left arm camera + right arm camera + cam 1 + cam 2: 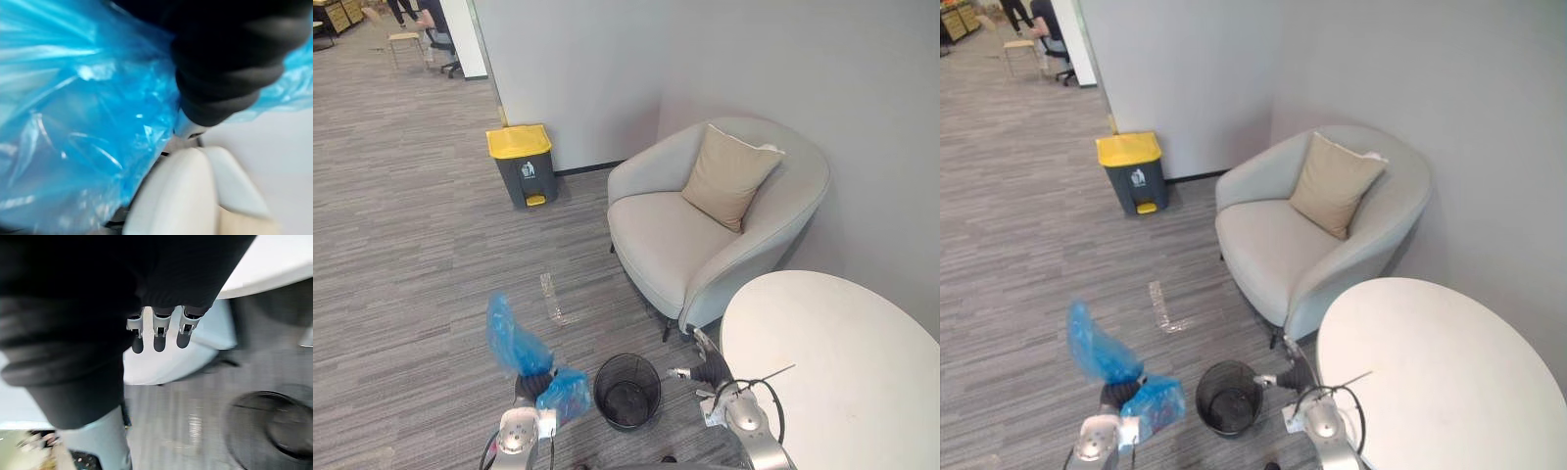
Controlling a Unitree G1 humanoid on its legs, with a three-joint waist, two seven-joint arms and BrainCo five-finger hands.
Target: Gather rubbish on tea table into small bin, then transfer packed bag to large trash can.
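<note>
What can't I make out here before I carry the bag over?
Contents of the blue bag: crumpled plastic hides them; left wrist view blurred.
How the left hand holds it: buried in the bag.
Inside of the small bin: dark and small in eye views, blurred in right wrist view.
The tea table: right part cut off by the edge.

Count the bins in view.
2. A small black mesh bin stands on the carpet close in, beside the round white table. A larger grey trash can with a yellow lid stands further off, left of the armchair. None looks hidden.
</note>
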